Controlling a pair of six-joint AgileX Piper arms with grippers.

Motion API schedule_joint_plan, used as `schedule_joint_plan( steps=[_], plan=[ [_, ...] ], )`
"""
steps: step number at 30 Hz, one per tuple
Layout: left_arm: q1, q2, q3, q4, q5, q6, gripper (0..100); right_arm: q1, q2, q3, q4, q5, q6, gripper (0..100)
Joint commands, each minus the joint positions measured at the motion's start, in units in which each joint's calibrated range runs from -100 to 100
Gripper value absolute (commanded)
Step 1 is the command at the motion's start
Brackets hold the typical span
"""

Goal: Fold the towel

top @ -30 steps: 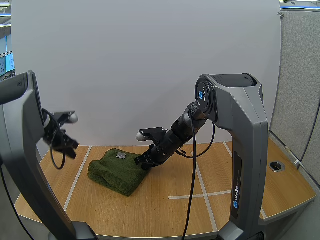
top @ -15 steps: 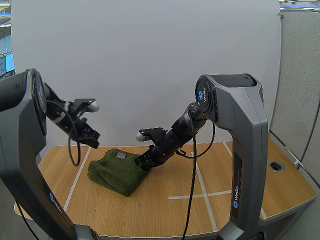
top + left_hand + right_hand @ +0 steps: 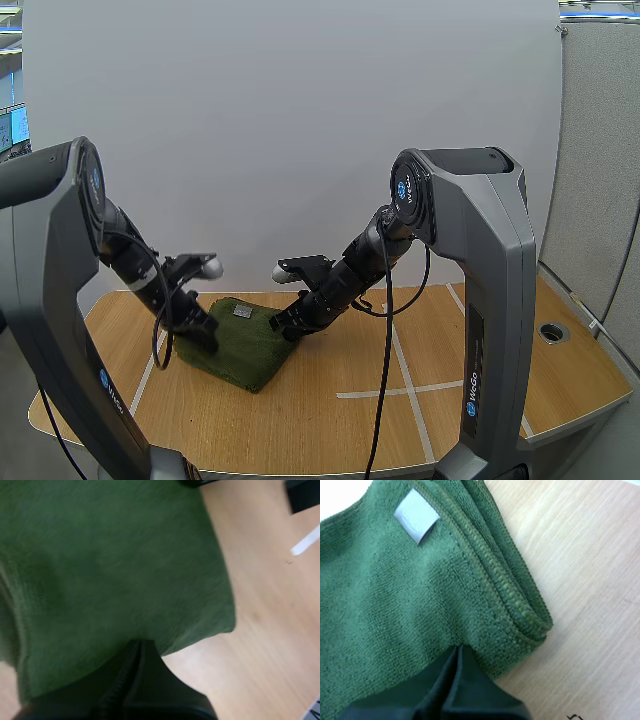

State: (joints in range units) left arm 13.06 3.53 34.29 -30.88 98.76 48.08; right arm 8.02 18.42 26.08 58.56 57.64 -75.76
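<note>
Folded green towel [image 3: 245, 350] lies left-centre on table [image 3: 330, 420], left gripper [image 3: 203, 333] and right gripper [image 3: 282, 324] each pressed together atop it; flatten evenly, don't drag layers.

Our dark green towel [image 3: 245, 345], folded into a thick pad, lying flat on our wooden table [image 3: 320, 420], left of centre, hemmed edges stacked, small pale label [image 3: 241, 312] facing up.

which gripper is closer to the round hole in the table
Right. The right gripper is at the right end of the towel, on the side of the hole; the left gripper is at the towel's left end, farther away.
</note>
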Motion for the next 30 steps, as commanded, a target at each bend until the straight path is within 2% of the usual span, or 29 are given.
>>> schedule_joint_plan(
  steps=[1, 8, 13, 18, 22, 26, 30],
  plan=[
    [1.17, 1.02, 2.96, 5.51, -11.56, -0.6, 0, -0.18, 0.05, 0.41, -3.41, 2.09, 1.21, 0],
    [2.96, 1.02, 3.48, 5.87, -16.8, -0.6, 0, -0.18, 0.05, 0.41, -4.42, 2.82, 2.0, 0],
    [2.96, 2.29, 6.86, 5.33, -28.15, -0.21, 0, -0.18, 0.05, 0.41, -4.42, 3.8, 2.44, 0],
    [2.96, 2.8, 6.86, 3.0, -30.98, -0.21, 0, -0.18, 0.05, 0.41, -4.42, 3.8, 2.56, 0],
    [3.03, 2.07, 6.86, 2.44, -27.42, -0.21, 0, -0.18, -1.44, 0.41, -4.55, 5.34, 2.87, 0],
    [3.18, -3.39, 6.86, -0.14, -23.54, 0.73, 0, -1.05, -7.15, 0.41, -4.81, 13.28, 4.87, 0],
    [3.18, -13.41, 6.72, -1.32, -27.53, 3.21, 0, -3.12, -11.92, 0.41, -4.91, 18.79, 7.67, 0]
  ],
)
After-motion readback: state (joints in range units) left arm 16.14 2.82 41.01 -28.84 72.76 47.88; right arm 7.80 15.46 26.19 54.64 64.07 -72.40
